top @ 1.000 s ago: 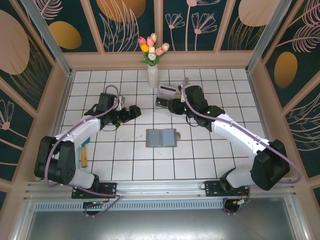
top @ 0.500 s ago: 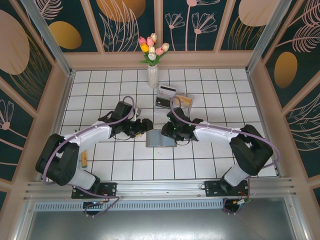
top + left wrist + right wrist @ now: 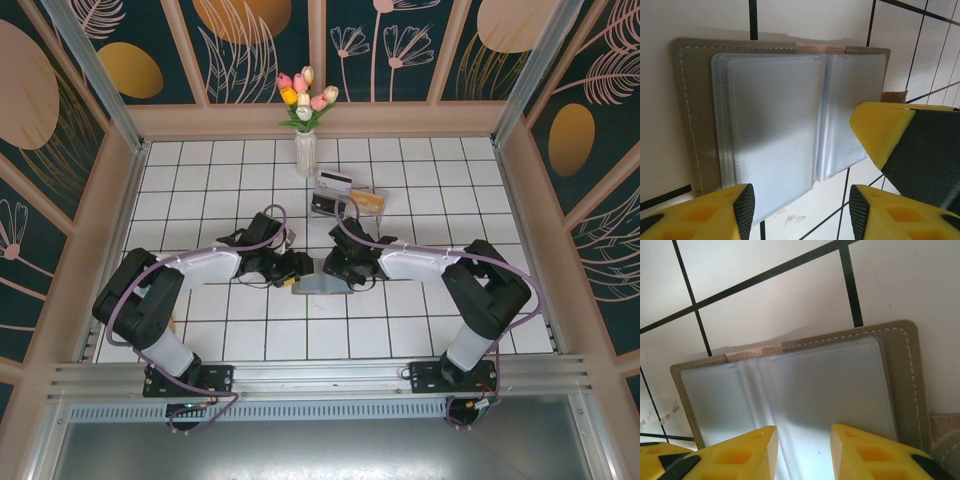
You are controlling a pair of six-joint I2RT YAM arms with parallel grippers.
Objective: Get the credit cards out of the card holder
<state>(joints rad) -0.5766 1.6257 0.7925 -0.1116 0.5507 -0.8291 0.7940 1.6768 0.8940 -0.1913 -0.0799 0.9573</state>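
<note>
The card holder (image 3: 322,285) lies open on the white tiles, and both grippers crowd over it. In the left wrist view it is a grey-tan cover (image 3: 695,115) with clear sleeves (image 3: 775,115). My left gripper (image 3: 297,268) (image 3: 800,207) hovers open over the sleeves' near edge. My right gripper (image 3: 334,268) (image 3: 802,450) stands open above the right-hand sleeve (image 3: 830,390), and its finger (image 3: 879,131) overlaps the sleeves in the left wrist view. Three credit cards lie in the clear tray: a white one with a dark stripe (image 3: 334,181), a black one and a tan one (image 3: 373,201). Whether the sleeves hold cards I cannot tell.
The clear plastic tray (image 3: 350,208) sits behind the card holder, near a white vase of tulips (image 3: 305,150). A small yellow-brown object (image 3: 170,320) lies by the left arm's base. Wooden walls enclose the tiled floor on three sides.
Both arms have swung in from the back to the card holder, the right one coming from the tray. Both pairs of jaws have narrowed, the left more.
</note>
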